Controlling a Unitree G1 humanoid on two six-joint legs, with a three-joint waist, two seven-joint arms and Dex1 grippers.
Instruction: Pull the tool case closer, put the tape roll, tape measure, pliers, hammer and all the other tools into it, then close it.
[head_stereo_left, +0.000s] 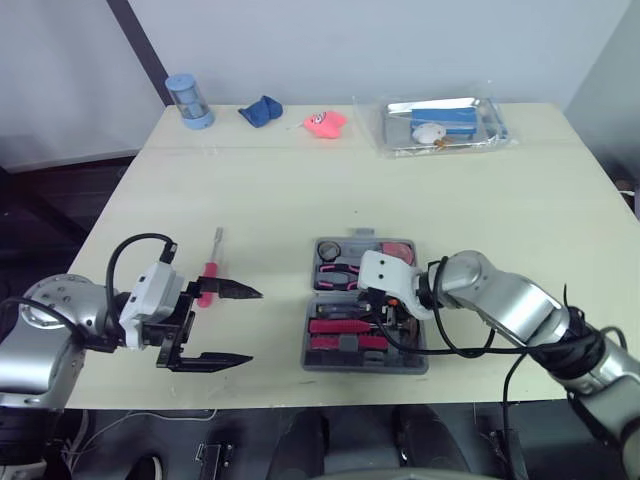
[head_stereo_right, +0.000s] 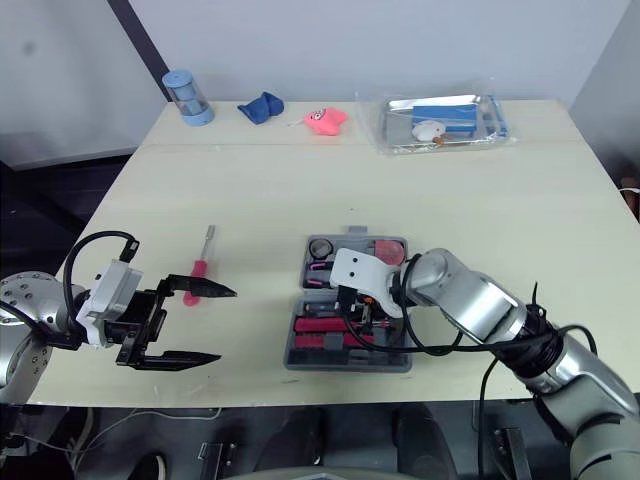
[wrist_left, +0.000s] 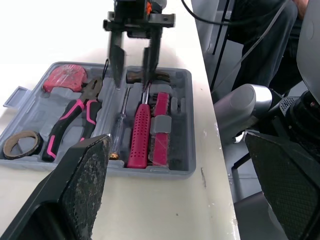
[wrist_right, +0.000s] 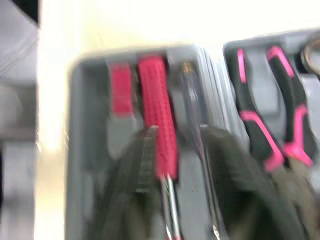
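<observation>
Open grey plastic tool case near the front edge of the cream table, right gripper pointing down into it.
Right jaws narrow with a visible gap, tips by the pink-handled hammer lying in its slot; can't tell if they touch it. Black-and-pink pliers, brown tape roll and red tape measure are in the case. Left gripper sits left of the case, jaws wide, empty. Pink-handled screwdriver lies on the table just beside one of its fingers.

You see one tool case, one pliers, one hammer, one tape roll, one tape measure, one thin screwdriver and one pink screwdriver.
</observation>
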